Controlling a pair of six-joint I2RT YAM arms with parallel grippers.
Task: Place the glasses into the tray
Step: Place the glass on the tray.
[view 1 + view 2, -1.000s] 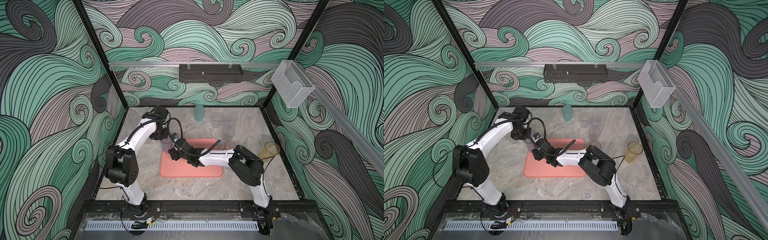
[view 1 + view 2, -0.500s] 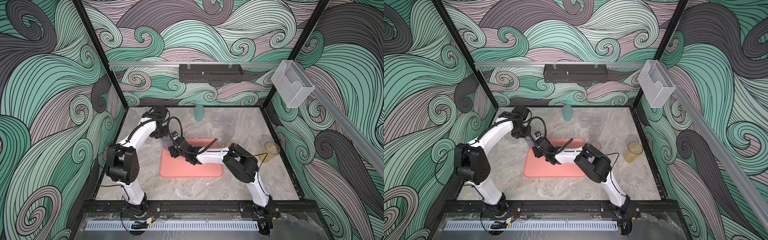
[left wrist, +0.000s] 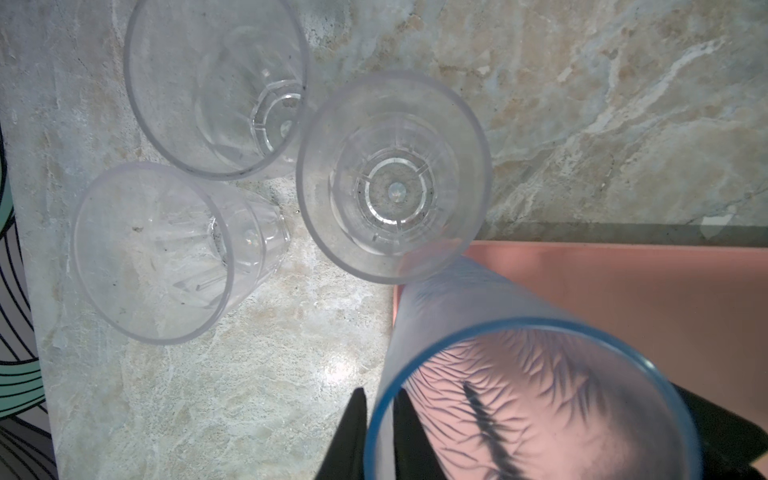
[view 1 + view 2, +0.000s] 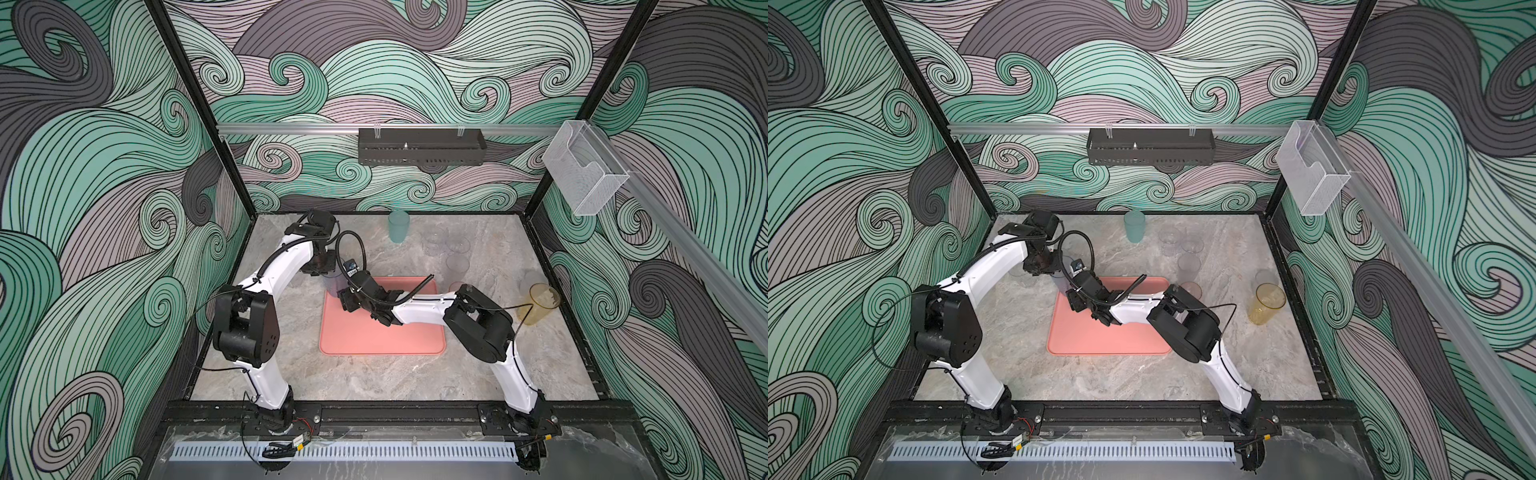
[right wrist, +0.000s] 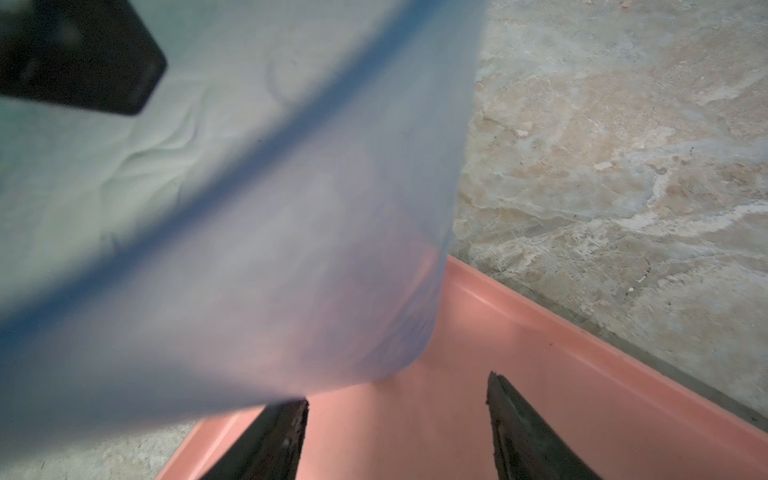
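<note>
Left wrist view: the left gripper (image 3: 380, 392) straddles the rim of the blue tumbler (image 3: 457, 316), with 1 finger (image 3: 349, 436) outside the wall and 1 inside. The gap is narrow, and I cannot tell whether the fingers pinch the wall or only flank it. The tumbler's base is at a corner of the tray (image 3: 623, 311); whether it rests on the tray floor or hangs just above it is not clear.

Right wrist view: the right gripper (image 5: 397, 388) has its jaws wide apart over the tray, with only bare pink floor between them. The blue tumbler is just beside 1 finger, outside the gap.

Just off that tray corner, 3 clear glasses (image 3: 395, 174) stand upright on the table (image 3: 582, 104), close together.

In both top views the 2 grippers meet at the tray's far corner on the robot's left. A teal tumbler (image 4: 398, 226) stands well beyond the tray's far edge. Other clear glasses (image 4: 457, 264) stand beyond the tray's far right corner, with a pink glass (image 4: 1191, 289) just beside that corner. An orange tumbler (image 4: 538, 303) stands well off the tray's right edge.
</note>
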